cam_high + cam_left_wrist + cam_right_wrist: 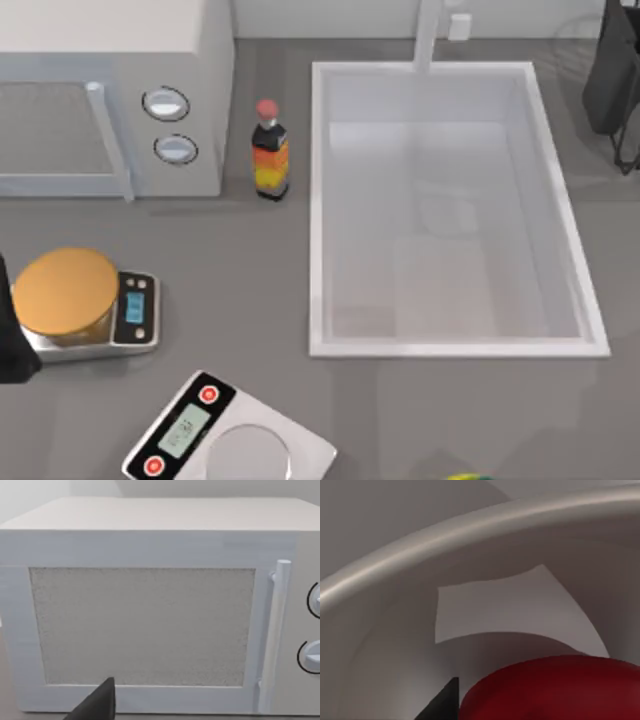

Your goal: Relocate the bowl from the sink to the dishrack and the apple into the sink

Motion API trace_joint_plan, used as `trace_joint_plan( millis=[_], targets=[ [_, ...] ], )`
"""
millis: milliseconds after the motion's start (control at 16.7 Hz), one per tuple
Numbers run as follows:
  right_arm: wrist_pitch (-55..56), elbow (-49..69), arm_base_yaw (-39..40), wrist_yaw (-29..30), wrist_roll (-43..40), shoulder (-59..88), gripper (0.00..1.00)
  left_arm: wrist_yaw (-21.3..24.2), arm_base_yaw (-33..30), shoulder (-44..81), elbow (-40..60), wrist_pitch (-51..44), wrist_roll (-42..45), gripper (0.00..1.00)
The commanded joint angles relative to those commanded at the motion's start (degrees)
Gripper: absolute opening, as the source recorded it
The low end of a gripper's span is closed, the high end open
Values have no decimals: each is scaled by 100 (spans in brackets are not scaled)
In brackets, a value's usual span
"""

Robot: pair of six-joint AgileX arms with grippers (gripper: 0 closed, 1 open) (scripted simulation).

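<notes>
Right now the apple [555, 690] sits just under the right pincer, maybe held; I cannot tell. A white curved wall, probably a bowl [318, 210], lies just past it.

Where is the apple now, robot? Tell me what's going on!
Apple close under right wrist camera, beside a dark fingertip. Sink holds no bowl. Left arm parked facing microwave.

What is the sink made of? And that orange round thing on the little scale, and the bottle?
The sink looks like smooth white ceramic or plastic; its rim is evenly matte. The orange disc looks like matte plastic or maybe wood, hard to tell. The bottle seems dark glossy glass or plastic, with a red cap and a bright label.
</notes>
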Motion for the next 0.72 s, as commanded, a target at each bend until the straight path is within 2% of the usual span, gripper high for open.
trace_joint_plan(
  millis=[420,720],
  targets=[
    [-459,482,43,-88,226,-538,0,0,0,0,0,0,0,100],
    [-1597,1211,21,-90,199,-874,0,0,0,0,0,0,0,100]
  ],
)
